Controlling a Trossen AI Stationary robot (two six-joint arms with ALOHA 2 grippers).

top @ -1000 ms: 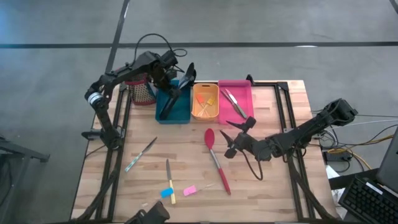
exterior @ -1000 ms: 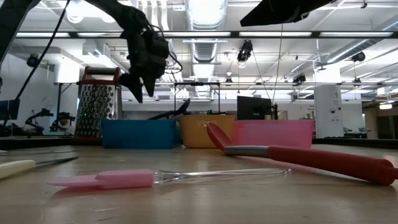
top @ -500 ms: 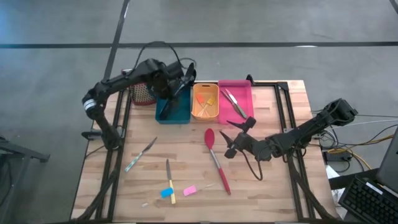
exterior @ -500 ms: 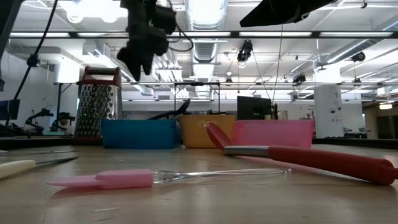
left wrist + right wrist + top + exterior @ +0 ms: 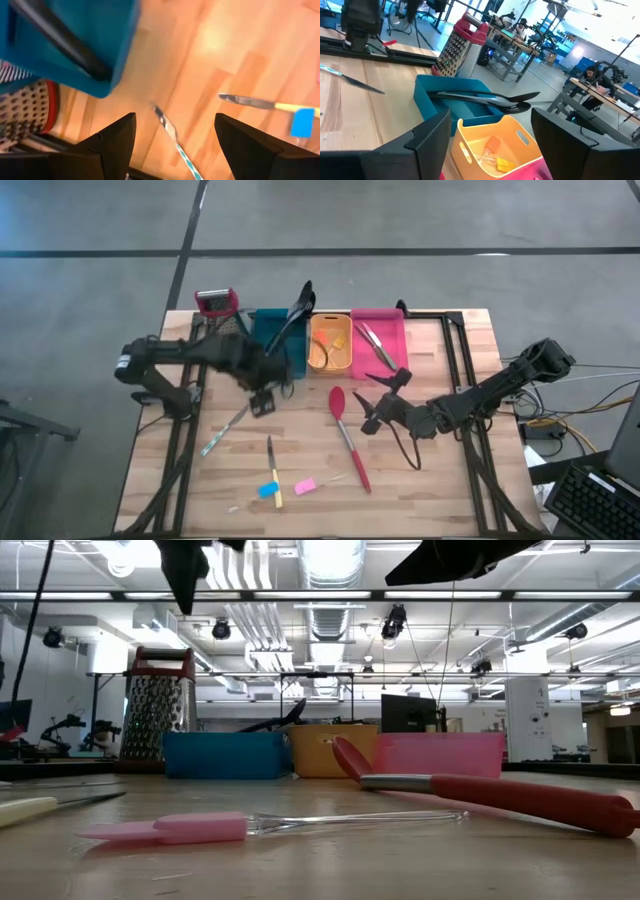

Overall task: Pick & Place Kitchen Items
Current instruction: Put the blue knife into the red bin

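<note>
reading the left gripper (image 5: 262, 402), fingers spread and empty: i see the blue-handled knife (image 5: 226, 428) lying just below-left, its long axis diagonal.

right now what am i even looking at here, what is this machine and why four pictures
It is a robot with two dark arms at a wooden table, each ending in a two-finger pincer. One picture looks down from above, one looks level across the tabletop, and two come from cameras on the wrists. The left pincer hangs open near the teal bin, holding nothing. The right pincer is open beside the red spoon, also empty. An orange bin, a pink bin, a grater and loose utensils lie around.
</note>
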